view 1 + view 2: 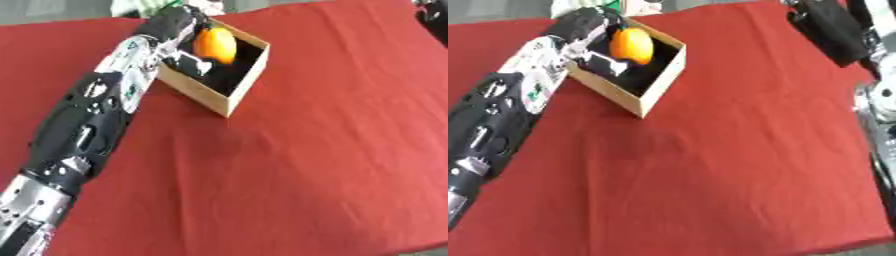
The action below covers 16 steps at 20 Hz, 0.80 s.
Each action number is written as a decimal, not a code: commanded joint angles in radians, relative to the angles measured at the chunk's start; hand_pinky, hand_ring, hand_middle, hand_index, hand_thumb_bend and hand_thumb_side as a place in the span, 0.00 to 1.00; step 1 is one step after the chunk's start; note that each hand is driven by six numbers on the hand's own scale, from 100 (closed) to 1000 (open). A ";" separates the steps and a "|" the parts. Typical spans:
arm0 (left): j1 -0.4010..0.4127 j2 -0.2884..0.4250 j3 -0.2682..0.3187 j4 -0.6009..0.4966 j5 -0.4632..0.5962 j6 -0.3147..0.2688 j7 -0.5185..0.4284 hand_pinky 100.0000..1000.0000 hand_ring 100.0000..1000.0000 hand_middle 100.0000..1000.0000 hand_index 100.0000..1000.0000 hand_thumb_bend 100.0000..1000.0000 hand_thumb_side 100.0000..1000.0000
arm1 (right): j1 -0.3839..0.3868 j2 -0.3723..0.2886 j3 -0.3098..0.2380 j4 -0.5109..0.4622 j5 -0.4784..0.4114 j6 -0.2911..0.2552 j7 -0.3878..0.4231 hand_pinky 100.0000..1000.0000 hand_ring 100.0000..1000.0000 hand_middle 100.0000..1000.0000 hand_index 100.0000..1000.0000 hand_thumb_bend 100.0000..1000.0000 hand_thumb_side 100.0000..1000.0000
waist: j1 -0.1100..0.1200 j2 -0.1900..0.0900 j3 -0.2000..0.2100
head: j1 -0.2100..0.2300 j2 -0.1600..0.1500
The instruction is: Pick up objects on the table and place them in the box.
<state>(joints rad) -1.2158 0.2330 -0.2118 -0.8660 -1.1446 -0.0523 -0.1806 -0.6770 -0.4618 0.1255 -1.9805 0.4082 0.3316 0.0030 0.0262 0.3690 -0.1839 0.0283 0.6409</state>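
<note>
The robot's left hand (188, 37) reaches over the near wall of the shallow wooden box with a dark inside (241, 82), and the smooth orange round fruit (215, 45) sits against its fingers, just to the hand's right and on the box floor. Its fingers look open beside the fruit, though the far side is hidden. The fruit's long axis stands roughly upright. The right hand shows at the top right edge; the red cloth (315, 165) below the hand lies bare.

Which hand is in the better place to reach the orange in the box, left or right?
Left. The left hand is right beside the orange, which already rests in the box. The right arm shows only at the right eye view's far right edge, its hand raised in the top right corner.
</note>
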 commanded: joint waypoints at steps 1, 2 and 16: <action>-0.029 0.007 0.011 -0.026 -0.043 -0.001 -0.025 0.70 0.87 0.79 0.86 0.70 0.38 | -0.008 -0.010 -0.010 -0.019 -0.007 0.002 -0.004 0.93 0.80 0.65 0.88 0.00 0.81 | -0.004 -0.023 0.001 | -0.001 -0.005; -0.029 0.009 0.011 -0.033 -0.051 0.000 -0.030 0.70 0.87 0.79 0.86 0.71 0.38 | -0.008 -0.010 -0.010 -0.019 -0.007 0.002 -0.004 0.93 0.80 0.65 0.88 0.00 0.80 | -0.004 -0.024 0.001 | -0.001 -0.004; -0.019 0.060 0.045 -0.301 0.088 0.088 0.032 0.53 0.73 0.67 0.80 0.54 0.43 | 0.003 -0.020 -0.013 -0.019 -0.007 0.011 -0.003 0.93 0.81 0.65 0.88 0.00 0.81 | -0.011 -0.030 0.027 | -0.018 0.007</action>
<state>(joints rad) -1.2153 0.2641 -0.1800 -1.1083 -1.0859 0.0220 -0.1530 -0.6667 -0.4618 0.1232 -1.9805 0.4025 0.3404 0.0022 0.0214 0.3687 -0.1557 0.0145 0.6416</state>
